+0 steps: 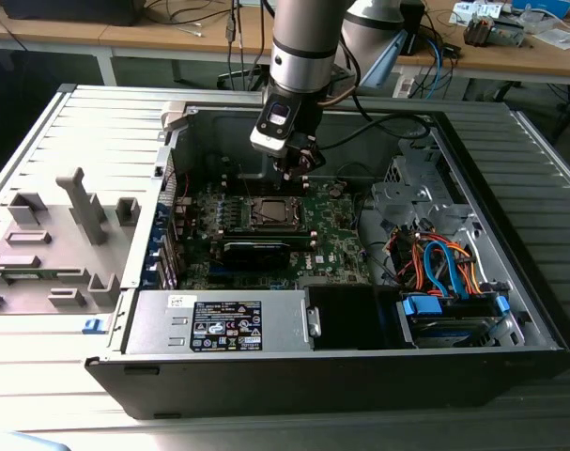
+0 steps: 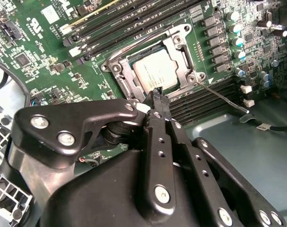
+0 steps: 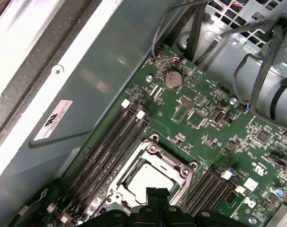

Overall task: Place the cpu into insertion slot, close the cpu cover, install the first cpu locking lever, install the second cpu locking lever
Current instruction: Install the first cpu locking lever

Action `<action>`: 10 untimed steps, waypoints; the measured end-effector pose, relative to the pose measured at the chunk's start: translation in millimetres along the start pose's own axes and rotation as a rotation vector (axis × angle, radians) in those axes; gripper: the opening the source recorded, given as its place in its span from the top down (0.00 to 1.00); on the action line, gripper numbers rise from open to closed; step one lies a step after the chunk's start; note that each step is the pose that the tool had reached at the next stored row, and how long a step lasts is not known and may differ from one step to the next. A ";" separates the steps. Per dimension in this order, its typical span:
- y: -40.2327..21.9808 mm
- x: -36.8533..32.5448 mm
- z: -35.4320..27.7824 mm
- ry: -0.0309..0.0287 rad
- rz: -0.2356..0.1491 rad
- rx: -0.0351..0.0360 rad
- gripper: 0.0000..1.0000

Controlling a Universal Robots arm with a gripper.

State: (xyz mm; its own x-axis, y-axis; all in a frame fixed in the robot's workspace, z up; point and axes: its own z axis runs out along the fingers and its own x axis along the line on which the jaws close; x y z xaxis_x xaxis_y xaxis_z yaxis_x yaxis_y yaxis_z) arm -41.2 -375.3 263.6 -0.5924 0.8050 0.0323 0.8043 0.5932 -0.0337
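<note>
The cpu (image 2: 155,73) shows its silver-grey top inside the insertion slot (image 1: 270,212) on the green board. The cpu cover (image 2: 181,56) lies flat around it as a silvery frame. In the first wrist view the cpu (image 3: 150,177) and the cpu cover (image 3: 176,166) sit just under the fingertips. One thin locking lever (image 2: 221,98) sticks out from a socket corner across the memory slots. Another lever (image 2: 138,43) runs along the opposite side of the frame. My gripper (image 2: 157,93) hovers over the socket's edge, shut with nothing held. In the exterior view the gripper (image 1: 301,169) hangs just behind the socket.
Black memory slots (image 3: 110,142) flank the socket. A long black card (image 1: 256,250) lies in front of it. The power supply (image 1: 219,324) and a drive bay with coloured cables (image 1: 444,272) fill the case's front. Case walls (image 3: 86,85) stand close by.
</note>
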 end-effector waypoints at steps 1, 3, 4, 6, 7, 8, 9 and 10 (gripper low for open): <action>0.0 0.0 0.0 0.0001 -0.002 -0.0001 0.89; 0.0 0.0 0.0 0.0002 -0.008 -0.0001 0.89; 0.0 0.0 0.0 0.0004 -0.010 -0.0001 0.89; 0.0 0.0 0.0 0.0006 -0.018 -0.0003 0.89; 0.0 0.0 0.0 0.0006 -0.021 -0.0003 0.89; 0.0 0.0 0.0 0.0007 -0.025 -0.0003 0.89; 0.0 0.0 0.0 0.0008 -0.028 -0.0004 0.89; 0.0 0.0 0.0 0.0009 -0.031 -0.0004 0.89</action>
State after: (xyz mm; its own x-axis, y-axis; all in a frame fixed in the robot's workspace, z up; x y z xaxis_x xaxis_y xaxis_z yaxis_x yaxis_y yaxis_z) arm -41.2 -375.3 263.6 -0.6166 0.7865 0.0342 0.7859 0.6175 -0.0322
